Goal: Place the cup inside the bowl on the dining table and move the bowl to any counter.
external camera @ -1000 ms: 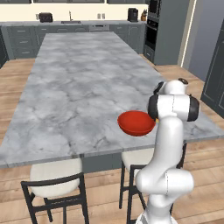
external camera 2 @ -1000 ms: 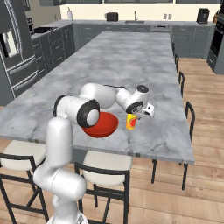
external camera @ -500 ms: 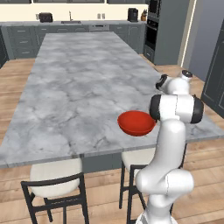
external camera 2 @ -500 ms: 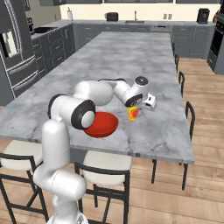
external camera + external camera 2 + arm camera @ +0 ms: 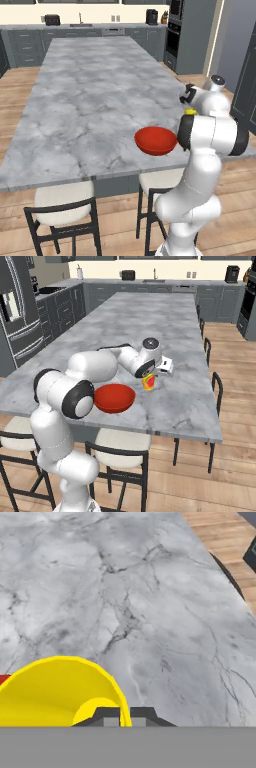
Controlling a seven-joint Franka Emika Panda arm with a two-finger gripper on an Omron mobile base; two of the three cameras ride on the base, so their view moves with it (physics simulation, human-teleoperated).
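Seen from the right base view, the gripper (image 5: 149, 376) is clamped on the rim of the cup (image 5: 148, 382), which hangs just above the dining table (image 5: 165, 331), right of the bowl (image 5: 114, 397) and apart from it. From the left base view, the arm's elbow hides most of the cup (image 5: 190, 112); the bowl (image 5: 156, 140) sits near the table's near edge. Looking along the hand, the fingertips (image 5: 107, 717) straddle the cup's (image 5: 55, 687) yellow wall, a sliver of bowl (image 5: 4, 679) at left. Bare marble (image 5: 150, 602) stretches ahead; the long edge runs at right.
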